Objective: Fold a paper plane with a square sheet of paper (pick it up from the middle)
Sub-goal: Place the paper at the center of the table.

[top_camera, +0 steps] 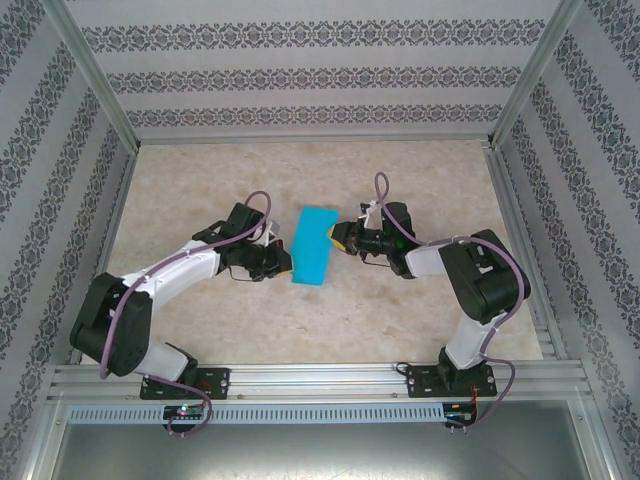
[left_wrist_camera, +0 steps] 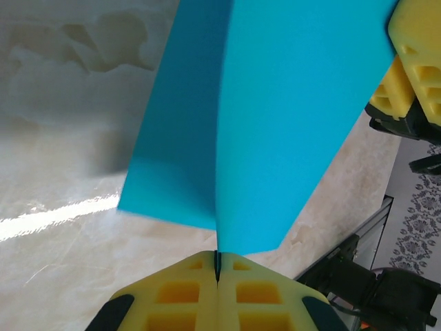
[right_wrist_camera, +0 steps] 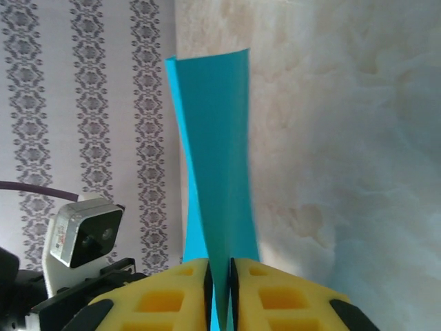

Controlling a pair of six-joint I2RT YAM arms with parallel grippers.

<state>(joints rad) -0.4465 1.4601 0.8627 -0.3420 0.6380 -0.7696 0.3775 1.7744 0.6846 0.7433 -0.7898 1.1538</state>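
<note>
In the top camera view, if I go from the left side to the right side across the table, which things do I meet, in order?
left arm → left gripper → teal paper sheet → right gripper → right arm

We could read no text, label, brand, number or sign anywhere. The wallpaper [top_camera: 300,75] bore only a repeating ornamental pattern, without lettering. In the right wrist view, the small camera housing [right_wrist_camera: 83,234] had a faint mark on its side, too blurred for us to make out.
</note>
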